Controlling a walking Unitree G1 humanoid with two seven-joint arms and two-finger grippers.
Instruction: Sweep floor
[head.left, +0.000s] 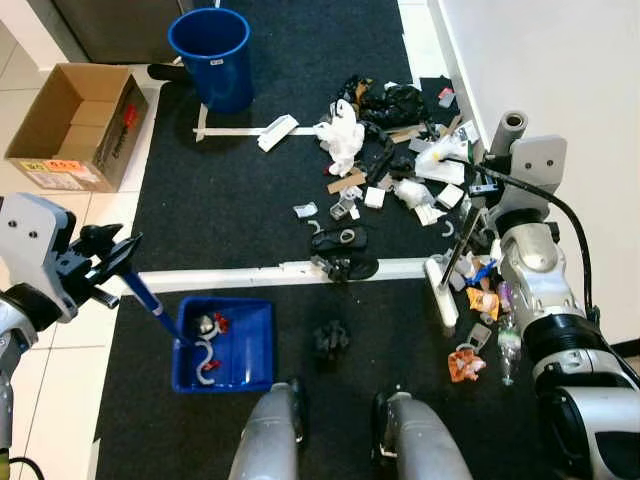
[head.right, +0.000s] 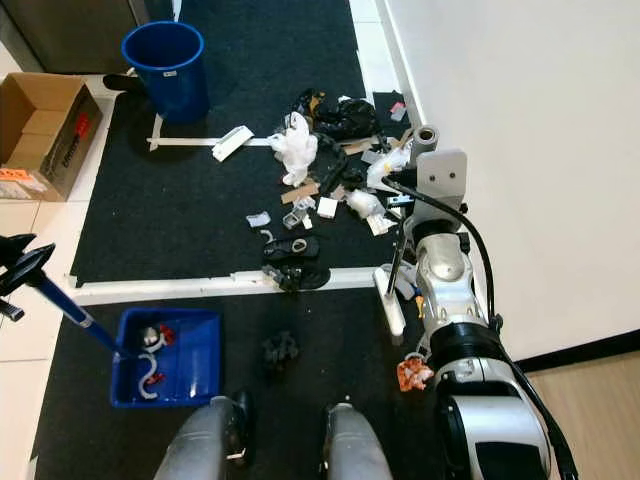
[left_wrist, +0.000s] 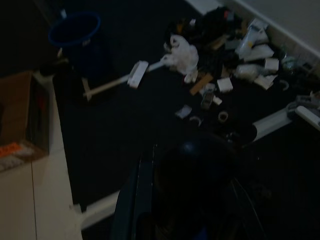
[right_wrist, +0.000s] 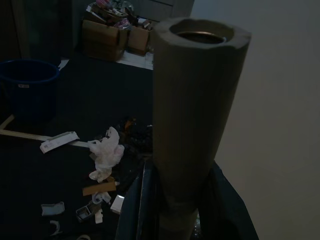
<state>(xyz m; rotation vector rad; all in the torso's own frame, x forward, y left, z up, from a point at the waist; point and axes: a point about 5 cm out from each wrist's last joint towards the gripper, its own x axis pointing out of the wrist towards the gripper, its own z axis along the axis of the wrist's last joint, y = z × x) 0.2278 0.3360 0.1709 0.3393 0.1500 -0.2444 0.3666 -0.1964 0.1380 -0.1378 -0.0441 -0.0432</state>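
Broom handle (right_wrist: 192, 125) clamped in right tool (right_wrist: 175, 200); left tool (head.left: 105, 262) grips dustpan (head.left: 225, 345) handle; wrist view reveals cardboard boxes (right_wrist: 117, 37).

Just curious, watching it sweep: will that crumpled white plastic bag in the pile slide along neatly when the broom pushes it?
Probably not neatly. The white plastic bag looks thin and crumpled, so likely floppy and very light; it may fold, snag on the dark carpet, or ride over the broom's head instead of sliding.
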